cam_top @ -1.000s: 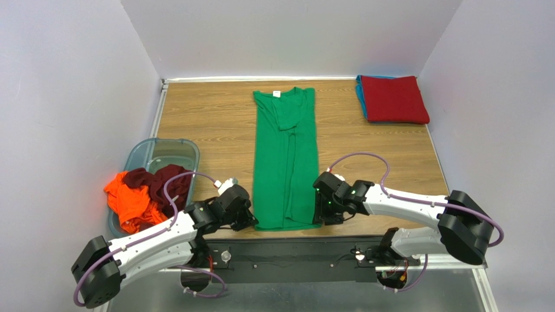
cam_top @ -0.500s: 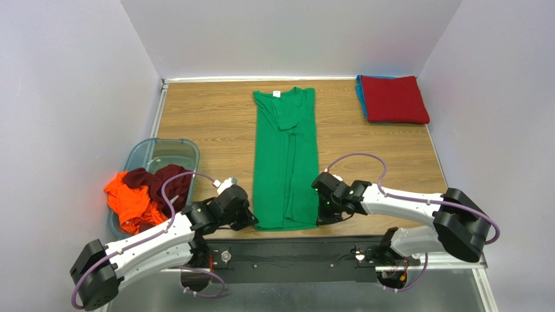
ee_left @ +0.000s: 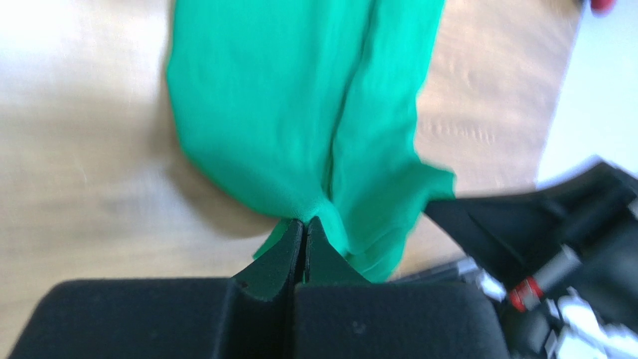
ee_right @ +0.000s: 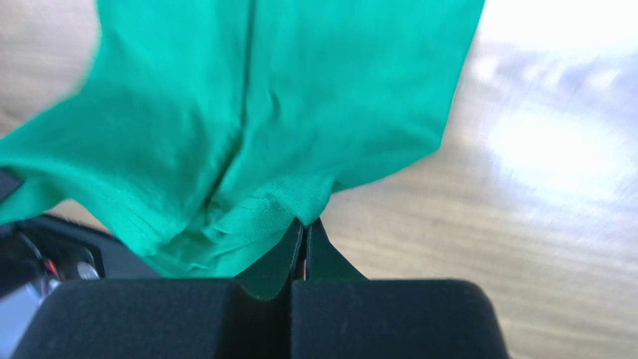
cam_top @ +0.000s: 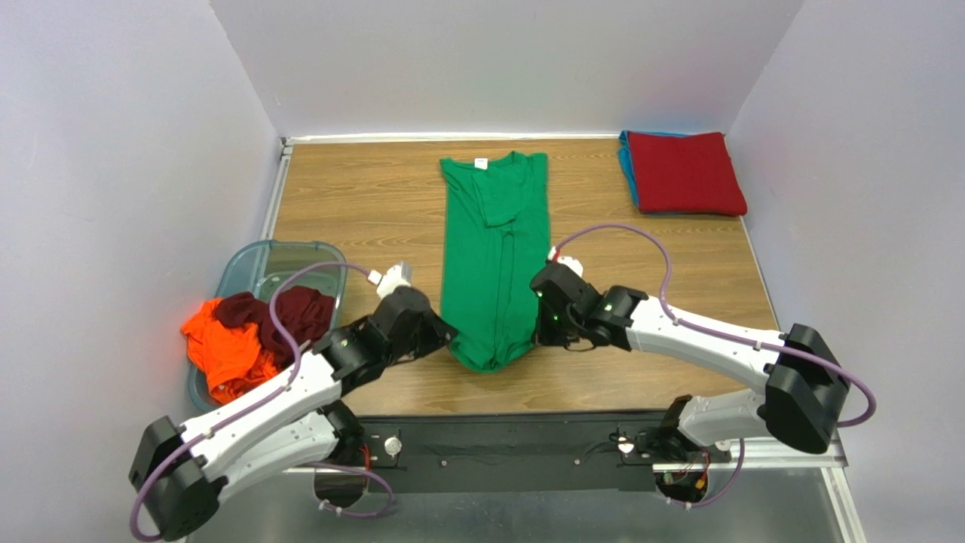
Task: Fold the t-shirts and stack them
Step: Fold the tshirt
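The wooden table (cam_top: 363, 215) carried one green t-shirt (cam_top: 498, 243), folded into a narrow strip. Its long axis ran near to far, with the neck and white tag at the far end and the hem drawn narrow at the near end. One bluish tub (cam_top: 283, 263) stood at the left, with one orange t-shirt (cam_top: 221, 351) and one maroon t-shirt (cam_top: 289, 317) heaped in its near half, the orange one spilling over the left rim. In the far right corner, well apart, one red t-shirt (cam_top: 685, 170) lay folded on one teal-blue t-shirt (cam_top: 624, 164). The left gripper (ee_left: 303, 228) and the right gripper (ee_right: 305, 228) each clamped a corner of the green hem.
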{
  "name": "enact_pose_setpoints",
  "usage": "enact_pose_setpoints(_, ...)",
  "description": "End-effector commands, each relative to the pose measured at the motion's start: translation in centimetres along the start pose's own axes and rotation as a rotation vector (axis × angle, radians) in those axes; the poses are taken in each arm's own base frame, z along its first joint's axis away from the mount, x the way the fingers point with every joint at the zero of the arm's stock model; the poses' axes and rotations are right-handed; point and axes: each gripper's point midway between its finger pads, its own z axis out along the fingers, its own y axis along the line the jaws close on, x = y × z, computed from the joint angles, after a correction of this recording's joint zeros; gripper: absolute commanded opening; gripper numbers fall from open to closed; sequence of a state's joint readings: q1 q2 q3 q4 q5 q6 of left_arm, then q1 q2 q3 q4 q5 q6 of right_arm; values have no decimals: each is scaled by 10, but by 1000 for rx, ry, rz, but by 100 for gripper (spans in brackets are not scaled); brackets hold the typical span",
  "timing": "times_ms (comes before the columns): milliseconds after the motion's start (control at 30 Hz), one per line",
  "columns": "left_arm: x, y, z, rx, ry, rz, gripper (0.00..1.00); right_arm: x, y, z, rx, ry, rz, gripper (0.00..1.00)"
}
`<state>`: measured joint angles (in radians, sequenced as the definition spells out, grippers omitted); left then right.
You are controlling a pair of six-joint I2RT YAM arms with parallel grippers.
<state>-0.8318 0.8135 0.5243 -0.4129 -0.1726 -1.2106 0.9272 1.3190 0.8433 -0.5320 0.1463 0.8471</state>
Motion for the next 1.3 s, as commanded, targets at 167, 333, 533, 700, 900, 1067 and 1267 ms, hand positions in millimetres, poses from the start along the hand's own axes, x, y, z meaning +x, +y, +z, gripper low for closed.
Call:
enact_pose_setpoints(167,-73,-32,35,2,-131,159,0,-78,-11,-1,139,-203,-62,1)
enact_pose_setpoints(333,-99,-43,45,-1,-176,184,0,-108,-24,-2,195,-263,-43,1)
enact_pose_setpoints(533,-127,-51,62,-17,-206,216,0,-144,-30,3,206,-308,-39,1)
enact_pose_setpoints(700,-145,-62,75,-9,-214,236,0,-167,-23,11,188,-323,-51,1)
enact_pose_setpoints(900,-165,-61,93,-25,-212,246,0,-189,-26,25,181,-323,-44,1)
enact_pose_setpoints(1067,-177,-58,105,-41,-213,255,0,-201,-31,37,174,-307,-39,1)
enact_pose_setpoints(1267,-182,-53,127,-48,-171,275,0,-211,-39,50,171,-291,-34,1)
